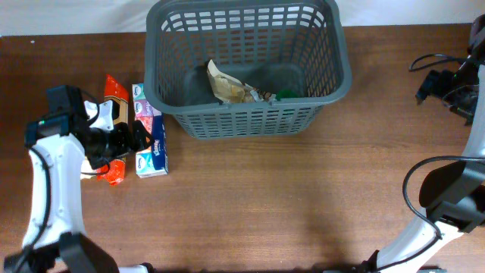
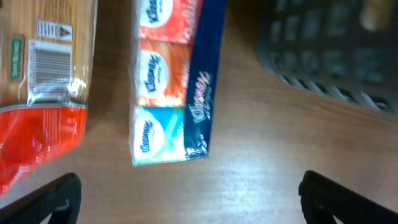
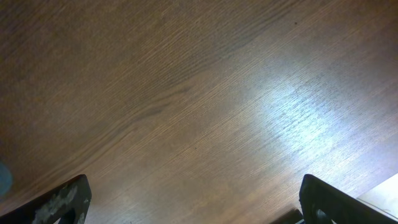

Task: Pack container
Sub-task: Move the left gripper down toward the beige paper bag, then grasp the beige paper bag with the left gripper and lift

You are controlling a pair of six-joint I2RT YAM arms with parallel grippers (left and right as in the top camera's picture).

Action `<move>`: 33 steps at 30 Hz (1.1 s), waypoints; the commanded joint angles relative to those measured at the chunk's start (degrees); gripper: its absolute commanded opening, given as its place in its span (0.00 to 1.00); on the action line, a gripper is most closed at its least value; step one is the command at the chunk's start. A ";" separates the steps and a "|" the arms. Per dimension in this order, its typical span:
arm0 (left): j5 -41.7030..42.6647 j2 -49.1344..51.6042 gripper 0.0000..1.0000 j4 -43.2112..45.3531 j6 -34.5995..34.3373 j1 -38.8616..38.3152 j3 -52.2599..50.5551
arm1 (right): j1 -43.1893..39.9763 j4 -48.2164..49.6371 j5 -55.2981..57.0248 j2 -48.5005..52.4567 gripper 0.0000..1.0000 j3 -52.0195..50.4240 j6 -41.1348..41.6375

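Note:
The dark grey slotted basket stands at the back middle of the table, with a crumpled packet and a small green item inside. Its wall also shows in the left wrist view. A Kleenex tissue pack lies left of the basket, beside a red and orange bag. Both show in the left wrist view, the pack and the bag. My left gripper is open and empty high above the pack's near end. My right gripper is open over bare table at the far right.
The wooden table stretches in front of the basket. The right arm and its cables stand at the right edge. The table's back edge meets a white wall.

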 commanded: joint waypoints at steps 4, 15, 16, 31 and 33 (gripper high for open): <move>-2.71 5.33 0.99 2.05 1.14 0.13 0.46 | -0.46 0.15 0.07 0.09 0.99 -0.31 -0.17; -22.29 6.40 0.99 2.10 -7.61 -0.28 0.48 | -0.46 -0.26 -1.20 0.09 0.99 -0.31 -0.20; -22.45 6.40 0.99 2.27 -7.56 -0.26 0.48 | -0.46 -0.46 -1.20 0.09 0.99 -0.31 -0.20; -25.66 6.43 0.99 12.55 -7.02 12.15 3.50 | -0.46 -3.76 -1.20 0.09 0.99 -0.31 -0.17; -25.64 6.43 0.99 13.03 -6.86 14.99 3.93 | -0.46 -3.76 -1.22 0.09 0.99 -0.31 -0.17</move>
